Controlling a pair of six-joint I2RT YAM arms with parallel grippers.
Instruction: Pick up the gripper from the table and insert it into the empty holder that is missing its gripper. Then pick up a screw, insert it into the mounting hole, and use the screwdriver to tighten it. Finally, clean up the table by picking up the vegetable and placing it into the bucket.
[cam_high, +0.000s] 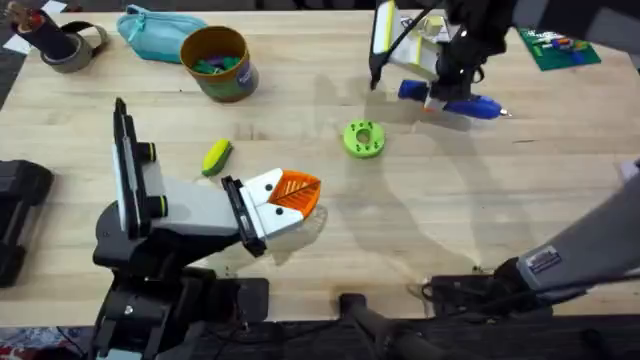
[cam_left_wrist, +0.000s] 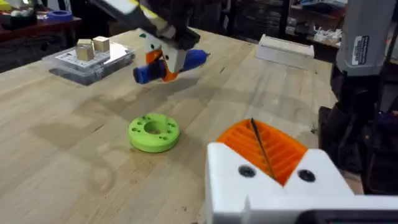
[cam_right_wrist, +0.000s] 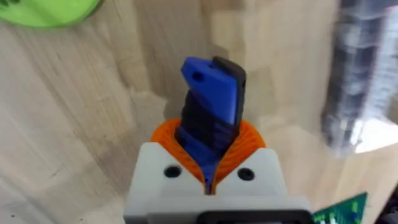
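Hidden or unclear: the screwdriver's middle is covered by the right gripper in the overhead view; its thin metal tip pokes out at one end. The holder and the screws cannot be made out. The bucket's contents are small blue-green bits, too small to name.
Right gripper: clamped on the screwdriver, orange pads pressed against its blue body, far beyond the green disc on the bench.
Left gripper: pads together with a thin dark line between them and nothing held, raised well over the bench, just nearer than the green disc.
Vegetable: lies on the bench to the left of the green disc, apart from it, beside the left arm.
Bucket: stands upright beyond the vegetable, well left of the green disc, next to a teal pouch.
Surface: pale wood bench, planked and bare around the green disc.
Room: a clear plastic box with two small blocks on it sits past the screwdriver; dark shelving and clutter lie behind the bench.
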